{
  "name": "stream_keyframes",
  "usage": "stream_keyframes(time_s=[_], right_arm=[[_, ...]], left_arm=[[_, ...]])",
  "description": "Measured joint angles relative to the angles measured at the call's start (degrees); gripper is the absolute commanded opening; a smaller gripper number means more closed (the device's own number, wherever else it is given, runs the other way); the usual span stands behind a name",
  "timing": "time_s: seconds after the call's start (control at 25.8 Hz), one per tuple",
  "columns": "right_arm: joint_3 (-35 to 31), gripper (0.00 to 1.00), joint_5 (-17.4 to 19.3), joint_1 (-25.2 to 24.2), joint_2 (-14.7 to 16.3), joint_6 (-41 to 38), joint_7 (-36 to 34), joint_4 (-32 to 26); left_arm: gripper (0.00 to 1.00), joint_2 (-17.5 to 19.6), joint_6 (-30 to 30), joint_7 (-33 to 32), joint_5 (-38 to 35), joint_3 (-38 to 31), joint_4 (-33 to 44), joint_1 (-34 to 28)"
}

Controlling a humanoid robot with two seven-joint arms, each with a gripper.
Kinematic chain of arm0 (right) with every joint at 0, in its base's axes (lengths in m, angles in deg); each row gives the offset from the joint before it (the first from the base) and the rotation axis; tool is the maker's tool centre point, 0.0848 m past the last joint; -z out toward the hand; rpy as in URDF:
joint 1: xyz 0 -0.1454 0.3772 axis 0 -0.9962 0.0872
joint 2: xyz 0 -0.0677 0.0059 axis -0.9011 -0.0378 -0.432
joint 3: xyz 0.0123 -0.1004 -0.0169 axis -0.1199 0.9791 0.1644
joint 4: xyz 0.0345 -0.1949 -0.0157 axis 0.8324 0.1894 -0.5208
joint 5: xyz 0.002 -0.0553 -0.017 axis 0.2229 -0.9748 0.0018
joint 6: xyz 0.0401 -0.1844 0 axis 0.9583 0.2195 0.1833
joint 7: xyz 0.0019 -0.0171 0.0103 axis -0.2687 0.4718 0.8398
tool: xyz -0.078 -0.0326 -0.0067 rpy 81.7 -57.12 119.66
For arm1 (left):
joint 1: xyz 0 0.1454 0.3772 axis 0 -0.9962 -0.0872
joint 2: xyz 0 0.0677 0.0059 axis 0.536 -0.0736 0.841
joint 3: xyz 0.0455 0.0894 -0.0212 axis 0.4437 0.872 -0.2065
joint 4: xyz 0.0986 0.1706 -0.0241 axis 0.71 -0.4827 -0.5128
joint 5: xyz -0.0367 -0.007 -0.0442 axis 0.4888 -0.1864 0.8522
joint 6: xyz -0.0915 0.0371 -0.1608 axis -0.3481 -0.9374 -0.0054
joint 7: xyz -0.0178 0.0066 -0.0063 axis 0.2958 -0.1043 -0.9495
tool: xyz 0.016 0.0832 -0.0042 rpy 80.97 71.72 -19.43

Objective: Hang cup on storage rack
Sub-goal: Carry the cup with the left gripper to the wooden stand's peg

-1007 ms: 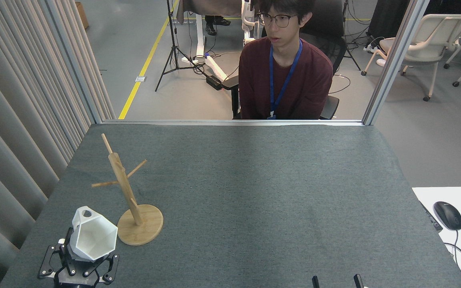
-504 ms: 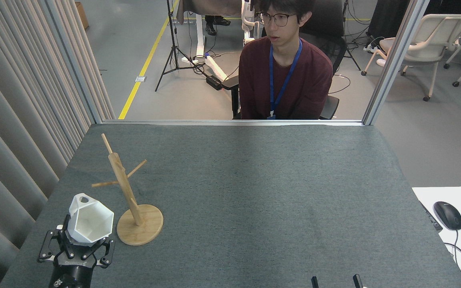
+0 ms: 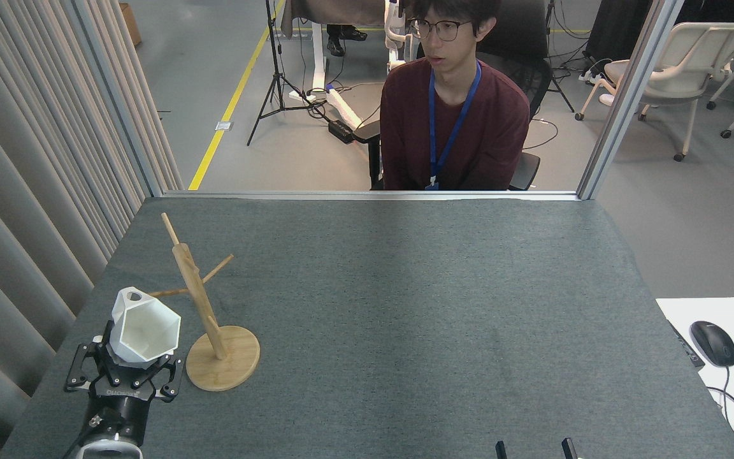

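- two dark fingertips of the right gripper point(image 3: 536, 449) are seen at the bottom edge, apart from each other, with nothing held between them.
- the cup point(image 3: 143, 327) is gripped by its base in the left gripper point(image 3: 126, 376), whose fingers are closed around it, above the grey table point(image 3: 405, 319).
- the cup's open rim is turned toward the camera, and its tab handle with the round hole is uppermost.
- the cup is held just left of the rack point(image 3: 204, 312), overlapping the tip of the rack's left peg; whether they touch cannot be told.
- a person point(image 3: 453, 115) is seated behind the table's far edge.

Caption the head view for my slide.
Left gripper holds the white cup beside the wooden storage rack, not yet hung.
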State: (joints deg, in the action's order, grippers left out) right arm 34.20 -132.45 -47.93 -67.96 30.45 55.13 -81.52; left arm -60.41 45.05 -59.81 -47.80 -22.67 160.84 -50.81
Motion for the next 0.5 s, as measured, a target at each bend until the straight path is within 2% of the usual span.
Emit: stream_keyframes(time_s=[0.5], right_arm=[[-0.02, 0.99, 0.06, 0.30, -0.28, 0.03, -0.28, 0.78]], left_arm=[[0.28, 1.03, 1.97, 0.47, 0.16, 0.08, 0.04, 0.50]])
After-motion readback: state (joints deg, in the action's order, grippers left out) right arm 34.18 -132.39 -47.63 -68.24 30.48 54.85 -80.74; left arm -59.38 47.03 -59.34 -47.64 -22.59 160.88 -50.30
